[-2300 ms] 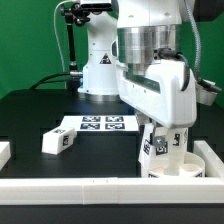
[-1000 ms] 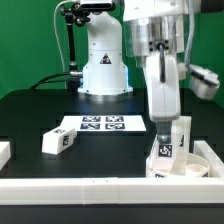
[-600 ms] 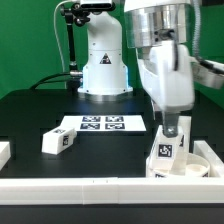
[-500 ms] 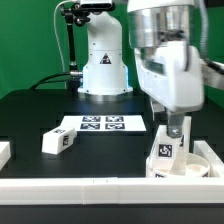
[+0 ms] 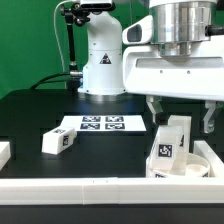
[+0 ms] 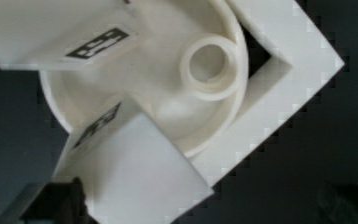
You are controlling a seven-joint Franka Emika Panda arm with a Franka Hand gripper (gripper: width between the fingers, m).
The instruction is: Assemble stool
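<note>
Exterior view, left to right: loose white blocky plastic leg (image 5: 57, 141) lies on the black table (image 5: 30, 115), just beside the marker board (image 5: 95, 124). Then thick round white plastic seat (image 5: 188, 169), tucked in the corner of the white border rails (image 5: 212, 152), with two tagged white upright legs (image 5: 168, 146) standing on it, slightly tilted. Gripper (image 5: 179, 116) hangs over those legs, jaws wide, holding nothing. Wrist view shows one round socket (image 6: 208, 62) free. My read: seating one of these legs. Close on its flat faces, centred, straighten it, then twist with no side load so the seat doesn't slide.
</note>
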